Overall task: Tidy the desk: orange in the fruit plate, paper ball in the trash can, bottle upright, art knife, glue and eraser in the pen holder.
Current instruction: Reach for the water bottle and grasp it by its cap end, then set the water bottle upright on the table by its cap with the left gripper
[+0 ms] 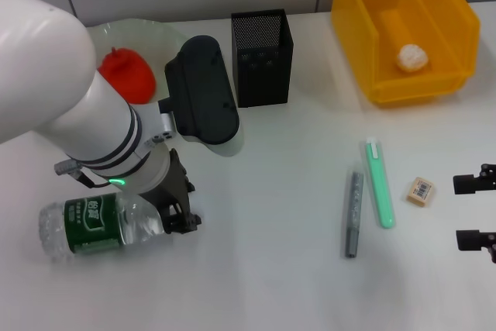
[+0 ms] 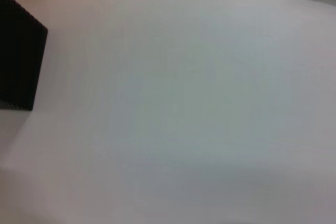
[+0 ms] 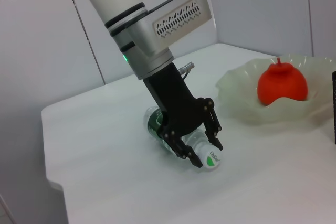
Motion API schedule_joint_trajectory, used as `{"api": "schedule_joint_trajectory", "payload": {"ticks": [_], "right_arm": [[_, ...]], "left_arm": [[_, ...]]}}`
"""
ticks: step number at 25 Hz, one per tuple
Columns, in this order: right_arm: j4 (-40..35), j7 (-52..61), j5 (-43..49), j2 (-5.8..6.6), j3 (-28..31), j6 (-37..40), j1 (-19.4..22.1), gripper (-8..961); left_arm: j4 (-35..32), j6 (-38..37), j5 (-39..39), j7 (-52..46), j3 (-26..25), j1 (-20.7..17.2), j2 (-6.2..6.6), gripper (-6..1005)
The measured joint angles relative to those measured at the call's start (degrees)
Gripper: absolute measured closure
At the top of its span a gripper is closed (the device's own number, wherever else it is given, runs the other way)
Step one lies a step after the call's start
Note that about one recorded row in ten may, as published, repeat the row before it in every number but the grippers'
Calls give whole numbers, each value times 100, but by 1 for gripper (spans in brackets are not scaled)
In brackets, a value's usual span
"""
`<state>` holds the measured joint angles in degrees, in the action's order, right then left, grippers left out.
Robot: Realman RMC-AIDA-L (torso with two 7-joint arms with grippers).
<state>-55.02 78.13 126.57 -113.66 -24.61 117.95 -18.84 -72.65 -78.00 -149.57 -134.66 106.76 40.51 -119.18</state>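
The bottle [image 1: 93,224] lies on its side at the table's front left, cap [image 3: 211,160] pointing right. My left gripper [image 1: 180,221] is closing on its neck, fingers [image 3: 190,156] on either side. The orange [image 1: 125,75] sits in the fruit plate [image 1: 167,36]. In the trash can [image 1: 364,36] lies the paper ball [image 1: 412,57]. The pen holder [image 1: 262,56] stands at the back middle. A grey pen-shaped glue stick [image 1: 353,213], a green art knife [image 1: 379,184] and the eraser [image 1: 421,191] lie on the right. My right gripper [image 1: 474,212] is open at the right edge, beside the eraser.
The table's left edge runs close behind the bottle [image 3: 157,124] in the right wrist view. In the left wrist view only bare table, a black corner of the pen holder [image 2: 18,56] and part of the grey glue stick show. A wall closes off the back.
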Motion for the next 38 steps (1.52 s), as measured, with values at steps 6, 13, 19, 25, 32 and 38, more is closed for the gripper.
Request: {"api": "schedule_joint_trajectory", "payload": {"ticks": [6,13,19,25,32,38], "right_arm": [[0,0,0,-12,0,-22,-33,109],[9,-2,0,-16,0,-46,-41,110],[10,-39,-12,-16,5,-46,-40,109],[162,-94,-30,9,45,-45,-50,110],[177,-96,-37,16,41,-49,-96,112],[176,-97,-46,16,52,-53,-142,113]], "left_arm": [[73,-6,-3,-6,-5,3,0,564],[-664,-26,8,-44,-91,-169,3,564],[-1221,-352,-2,-78,-533,-269,22,564],[-1754,-441,43,-83,-1254,-630,44,564],[-2453,-603,272,-87,-2052,-1178,45,563],[-2820,-928,822,-58,-2726,-1517,58,563]]}}
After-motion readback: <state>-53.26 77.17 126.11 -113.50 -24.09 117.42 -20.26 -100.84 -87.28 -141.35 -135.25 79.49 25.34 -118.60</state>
